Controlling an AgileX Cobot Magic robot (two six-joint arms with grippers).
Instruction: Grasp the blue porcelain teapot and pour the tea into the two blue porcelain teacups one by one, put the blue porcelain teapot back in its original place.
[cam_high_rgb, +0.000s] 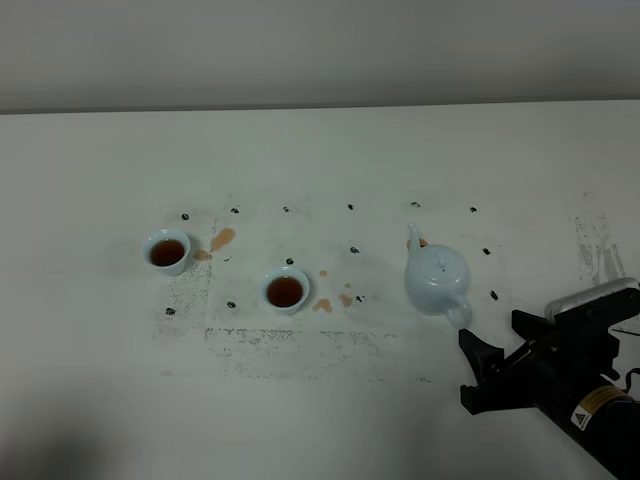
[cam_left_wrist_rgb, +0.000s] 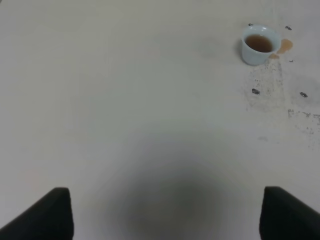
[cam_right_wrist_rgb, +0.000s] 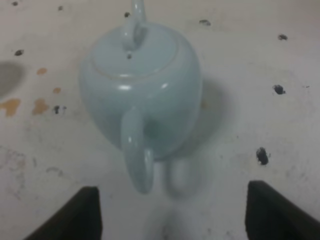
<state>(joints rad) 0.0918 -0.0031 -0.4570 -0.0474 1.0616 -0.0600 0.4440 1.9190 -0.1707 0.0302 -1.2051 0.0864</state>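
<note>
The blue porcelain teapot (cam_high_rgb: 437, 278) stands upright on the white table (cam_high_rgb: 330, 400), lid on, with its spout pointing away and its loop handle (cam_right_wrist_rgb: 137, 155) toward my right gripper. My right gripper (cam_high_rgb: 488, 345) (cam_right_wrist_rgb: 172, 215) is open just behind the handle, touching nothing, and its dark fingertips (cam_right_wrist_rgb: 75, 215) stand on either side. Two blue porcelain teacups, one at the left (cam_high_rgb: 167, 251) (cam_left_wrist_rgb: 258, 44) and one nearer the middle (cam_high_rgb: 285, 291), each hold brown tea. My left gripper (cam_left_wrist_rgb: 170, 220) is open above bare table, well short of the left cup.
Brown tea stains lie beside the left cup (cam_high_rgb: 222, 238) and right of the middle cup (cam_high_rgb: 335, 300). Small black marks and grey scuffs dot the tabletop. A pale wall (cam_high_rgb: 320, 50) closes the back edge.
</note>
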